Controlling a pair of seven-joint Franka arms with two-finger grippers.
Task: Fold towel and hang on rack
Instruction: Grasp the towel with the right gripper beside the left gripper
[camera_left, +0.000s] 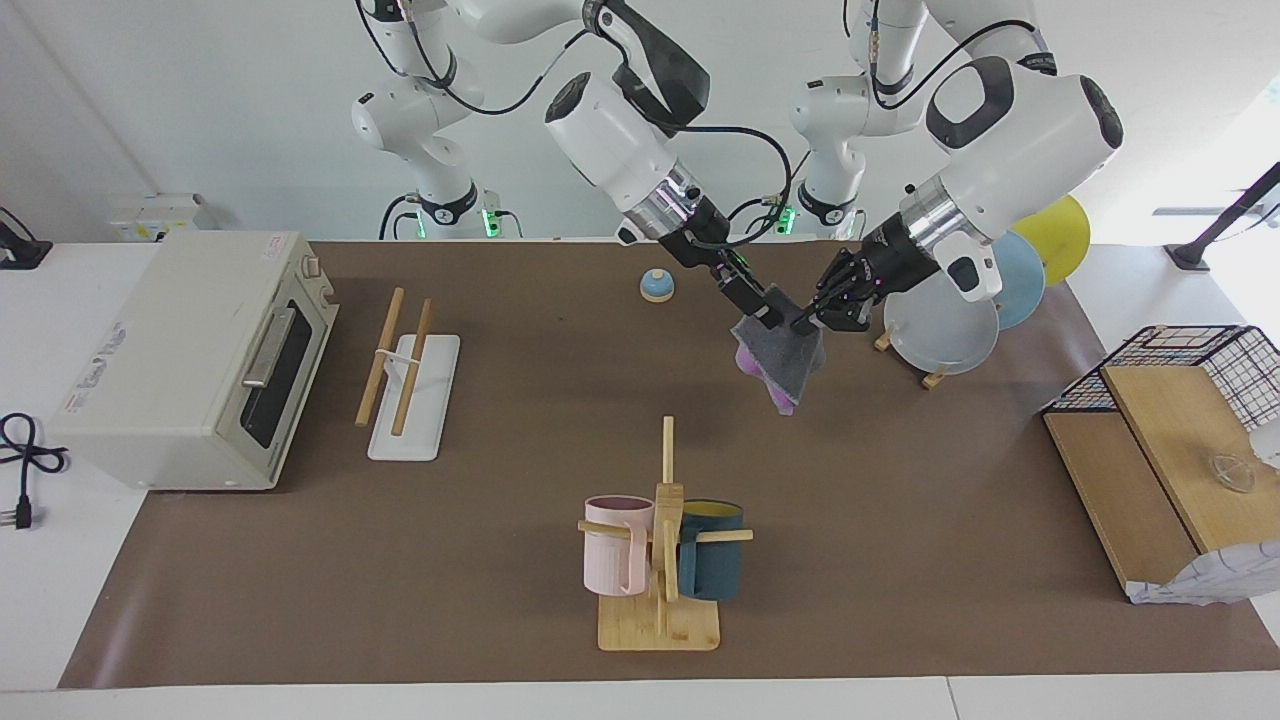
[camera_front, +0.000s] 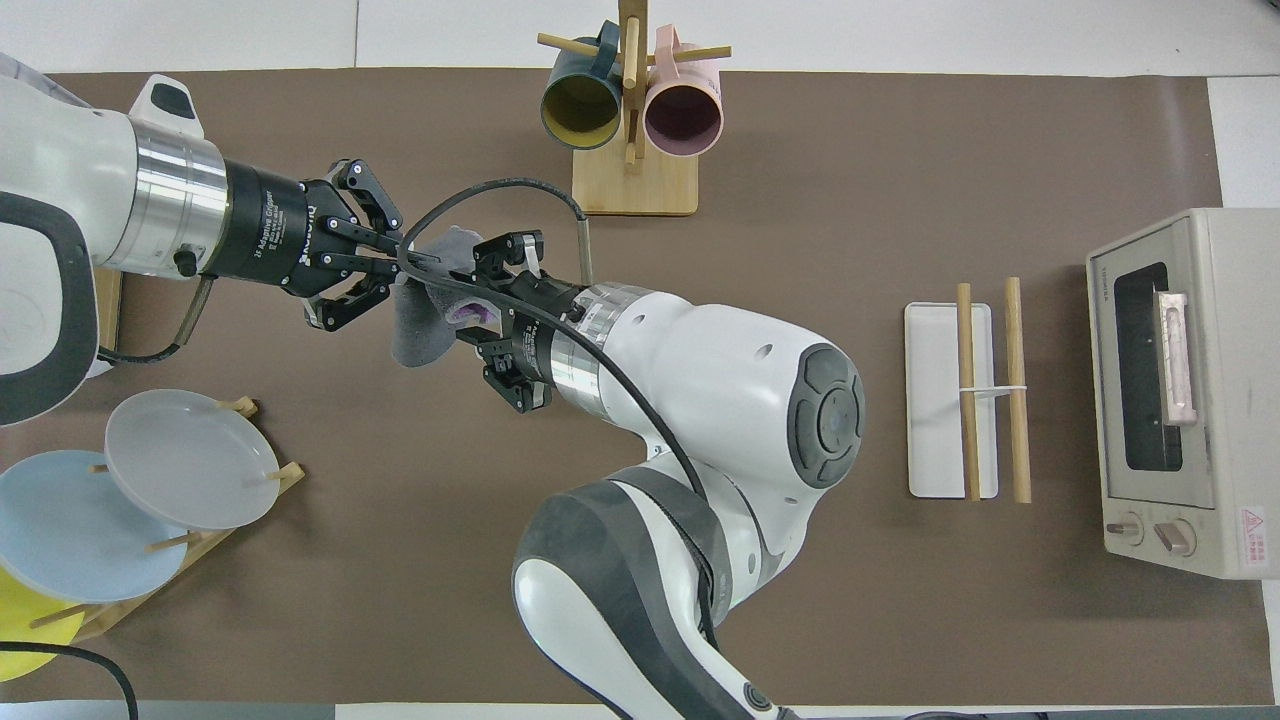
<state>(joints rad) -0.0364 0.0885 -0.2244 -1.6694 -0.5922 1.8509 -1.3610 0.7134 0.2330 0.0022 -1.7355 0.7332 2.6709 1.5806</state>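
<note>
Aloft, left fingers (camera_left: 806, 323) pinch the towel (camera_left: 783, 356); right fingers' (camera_left: 765, 317) state unclear; plates (camera_left: 940, 328) beside.

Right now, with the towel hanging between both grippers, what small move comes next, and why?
Probably secure the right gripper on the towel's upper edge, beside the left gripper that pinches it. The towel hangs crumpled in the air, and the rack lies toward the right arm's end, so that arm likely carries it there.
</note>
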